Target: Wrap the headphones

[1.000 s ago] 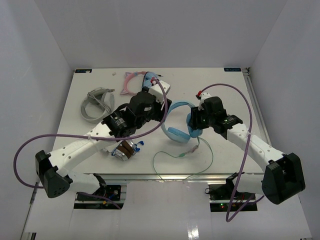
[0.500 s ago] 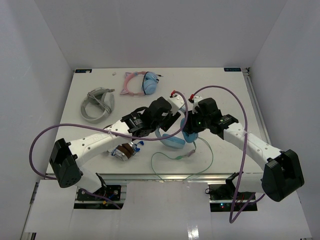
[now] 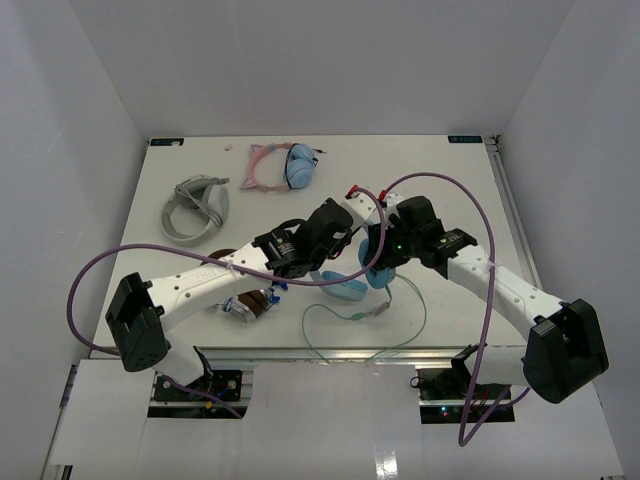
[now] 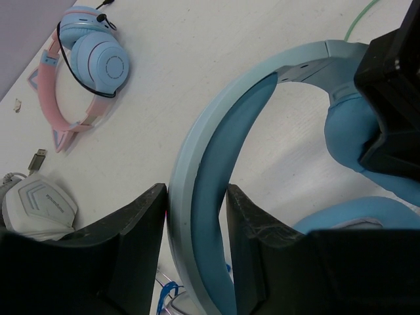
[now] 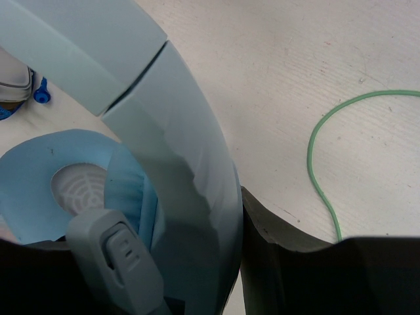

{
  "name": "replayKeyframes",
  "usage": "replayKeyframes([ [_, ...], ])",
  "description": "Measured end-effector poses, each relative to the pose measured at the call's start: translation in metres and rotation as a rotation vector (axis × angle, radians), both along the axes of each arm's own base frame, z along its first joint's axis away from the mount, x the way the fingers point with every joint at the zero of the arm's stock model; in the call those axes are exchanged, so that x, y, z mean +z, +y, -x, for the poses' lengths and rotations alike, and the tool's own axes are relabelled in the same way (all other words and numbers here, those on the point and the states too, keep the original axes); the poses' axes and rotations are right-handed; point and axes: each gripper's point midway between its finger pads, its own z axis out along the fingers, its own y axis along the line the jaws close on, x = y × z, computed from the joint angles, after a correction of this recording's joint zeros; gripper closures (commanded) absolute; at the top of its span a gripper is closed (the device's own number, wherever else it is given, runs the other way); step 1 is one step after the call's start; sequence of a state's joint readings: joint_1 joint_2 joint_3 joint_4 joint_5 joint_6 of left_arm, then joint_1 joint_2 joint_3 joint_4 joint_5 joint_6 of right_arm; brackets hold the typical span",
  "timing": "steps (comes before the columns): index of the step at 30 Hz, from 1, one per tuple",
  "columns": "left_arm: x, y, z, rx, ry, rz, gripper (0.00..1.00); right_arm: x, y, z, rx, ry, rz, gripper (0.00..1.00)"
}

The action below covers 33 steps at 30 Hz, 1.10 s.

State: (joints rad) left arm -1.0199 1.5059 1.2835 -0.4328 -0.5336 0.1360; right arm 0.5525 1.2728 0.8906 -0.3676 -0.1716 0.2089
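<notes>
Headphones [image 3: 345, 283] mid-table toward the near edge, between the two arms, one earcup flat on the table [image 3: 450, 180] and the band arching up from it. Farthest left, untouched: grey pair [image 3: 195, 210] and, beyond it, pink cat-ear pair [image 3: 270, 165], both well apart from the work; small brown-and-silver object [image 3: 250, 300] just beside the left forearm. Within the last second, left gripper [image 3: 340, 245] brought down onto the band, jaws narrowing on the way; now seen from the left wrist straddling the headband [image 4: 197, 190], one finger against each face, apparently in contact though possibly not yet fully tight. Probably a second hold being taken, so that the set can be steadied or turned while the lead gets wound. Band itself pale blue outside with a deeper blue padded lining, earcups thick, soft and blue, likely to give a little under pressure. Farther right, right gripper [image 3: 378, 262] shifted slightly left over that second, clamped across the band [image 5: 190, 164] just above an earcup, at the grey slider. Rightmost and nearest: thin pale green cable [image 3: 365, 325] sprawled loose in a wide loop over the table's near edge, not wound at all, so wrapping judged barely begun.
</notes>
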Motion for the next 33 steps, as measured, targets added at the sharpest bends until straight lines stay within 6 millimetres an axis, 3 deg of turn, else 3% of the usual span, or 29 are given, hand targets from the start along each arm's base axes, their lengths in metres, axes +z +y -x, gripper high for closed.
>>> replayKeyframes([
  [5,-0.001,0.001,-0.001,0.007,-0.005,-0.01,0.62,-0.001,0.001,0.001,0.004,0.006,-0.002,0.92],
  [10,-0.004,0.004,-0.002,0.022,-0.014,-0.033,0.66,-0.004,0.0,0.001,0.003,0.015,0.006,0.92],
  [12,-0.005,0.004,-0.002,0.026,-0.014,-0.037,0.59,-0.004,0.0,0.002,0.003,0.017,0.007,0.92],
  [14,-0.007,0.005,-0.002,0.03,-0.012,-0.039,0.45,-0.005,-0.001,0.002,0.003,0.021,0.009,0.92],
  [19,-0.018,0.002,-0.002,0.031,0.004,-0.058,0.4,-0.003,0.001,0.003,0.01,0.02,0.003,0.92],
  [29,-0.031,0.005,-0.005,0.054,0.012,-0.101,0.68,-0.006,-0.001,0.007,0.014,0.039,0.017,0.92],
  [33,-0.031,0.006,-0.006,0.062,0.008,-0.102,0.85,-0.007,-0.001,0.008,0.014,0.041,0.018,0.92],
])
